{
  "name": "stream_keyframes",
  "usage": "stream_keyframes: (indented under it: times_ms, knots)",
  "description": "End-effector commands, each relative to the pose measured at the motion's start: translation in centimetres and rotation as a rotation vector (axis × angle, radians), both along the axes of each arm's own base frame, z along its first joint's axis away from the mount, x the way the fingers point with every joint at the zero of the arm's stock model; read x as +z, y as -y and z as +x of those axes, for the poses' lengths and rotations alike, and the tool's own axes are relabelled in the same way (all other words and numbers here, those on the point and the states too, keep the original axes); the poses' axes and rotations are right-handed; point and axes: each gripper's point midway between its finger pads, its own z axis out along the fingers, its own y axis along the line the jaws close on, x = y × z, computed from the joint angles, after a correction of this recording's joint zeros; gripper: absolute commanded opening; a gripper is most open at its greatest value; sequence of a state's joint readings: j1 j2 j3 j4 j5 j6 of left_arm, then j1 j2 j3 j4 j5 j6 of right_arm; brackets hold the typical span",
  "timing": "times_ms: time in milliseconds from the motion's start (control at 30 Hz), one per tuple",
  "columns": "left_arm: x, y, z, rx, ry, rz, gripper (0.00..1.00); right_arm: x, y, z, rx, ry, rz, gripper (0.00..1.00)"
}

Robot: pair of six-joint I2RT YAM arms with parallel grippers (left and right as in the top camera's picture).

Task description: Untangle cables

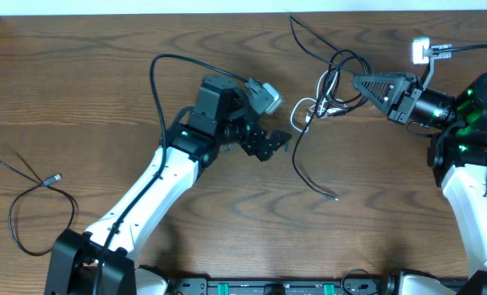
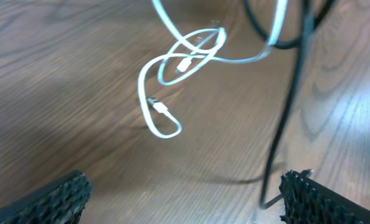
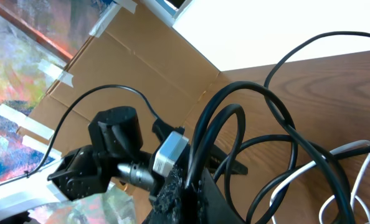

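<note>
Brown wood-grain counter (image 1: pixel 227 229) lies beneath everything. Nearest the robot's base, on its left, a lone black cable (image 1: pixel 18 205) lies in a loose loop well apart from the rest, its small plug end (image 1: pixel 56 177) pointing toward the middle. Farther in, the left end effector (image 1: pixel 272 144) hovers near the counter's centre with its jaws spread wide and nothing between them; in the left wrist view its ribbed pads (image 2: pixel 48 199) stand at the two lower corners with bare wood between. Just beyond them the white cord (image 2: pixel 166 93) hangs in a figure-of-eight curl, a small plug (image 2: pixel 162 109) showing inside its lower loop; a thin black strand drops to the wood beside it.

Past that, toward the robot's right, hangs the tangle: black cords (image 1: pixel 332 78) looped together with the white cord, one of them trailing back toward the near edge. The right end effector (image 1: pixel 360 82) is clamped tight on the black cords; the right wrist view shows several strands bunched between its fingers (image 3: pixel 172 186), their loops arching up from the tips. Behind them is the left arm (image 3: pixel 110 140); farthest back is brown cardboard (image 3: pixel 141 68).
</note>
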State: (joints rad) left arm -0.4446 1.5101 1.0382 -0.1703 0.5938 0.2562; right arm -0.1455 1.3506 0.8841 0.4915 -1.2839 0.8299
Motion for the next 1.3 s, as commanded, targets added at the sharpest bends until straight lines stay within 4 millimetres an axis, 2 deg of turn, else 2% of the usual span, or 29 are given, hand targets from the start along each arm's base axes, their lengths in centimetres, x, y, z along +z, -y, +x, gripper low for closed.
stream_keyframes:
  times_ms: [0, 367, 533, 700, 800, 1000, 1033, 1067, 1133, 1267]
  knots:
    - [0.1, 1.0, -0.5, -0.042, 0.018, -0.006, 0.98, 0.8, -0.2, -0.4, 0.014, 0.04, -0.011, 0.01]
    - [0.6, 2.5, -2.1, -0.119, 0.004, -0.05, 0.98, 0.6, -0.3, -0.4, 0.014, 0.03, -0.009, 0.01]
    - [0.7, 4.4, -3.7, -0.178, 0.008, -0.051, 0.98, 0.7, -1.0, -0.6, 0.035, 0.031, -0.009, 0.01]
    - [0.9, 5.0, -3.8, -0.187, 0.032, -0.053, 0.98, 0.7, -1.6, -0.9, 0.055, 0.03, -0.008, 0.01]
    - [0.6, 5.0, -3.7, -0.187, 0.026, -0.05, 0.98, 0.7, -2.3, -1.3, 0.081, 0.03, -0.008, 0.01]
    - [-1.8, 5.3, -3.2, -0.187, -0.021, -0.026, 0.99, 0.6, -3.3, -1.9, 0.121, 0.03, -0.008, 0.01]
    - [-2.0, 5.4, -3.1, -0.187, -0.021, -0.026, 0.87, 0.6, -3.3, -1.9, 0.122, 0.03, -0.008, 0.01]
    - [-2.2, 5.4, -3.0, -0.187, -0.021, -0.026, 0.67, 0.6, -3.3, -1.9, 0.122, 0.031, -0.008, 0.01]
    - [-1.9, 5.5, -2.6, -0.183, -0.001, -0.036, 0.08, 0.6, -3.2, -1.8, 0.119, 0.034, -0.01, 0.01]
    - [-1.6, 5.2, -1.9, -0.165, 0.019, -0.039, 0.08, 0.5, -3.0, -1.7, 0.113, 0.088, -0.033, 0.01]
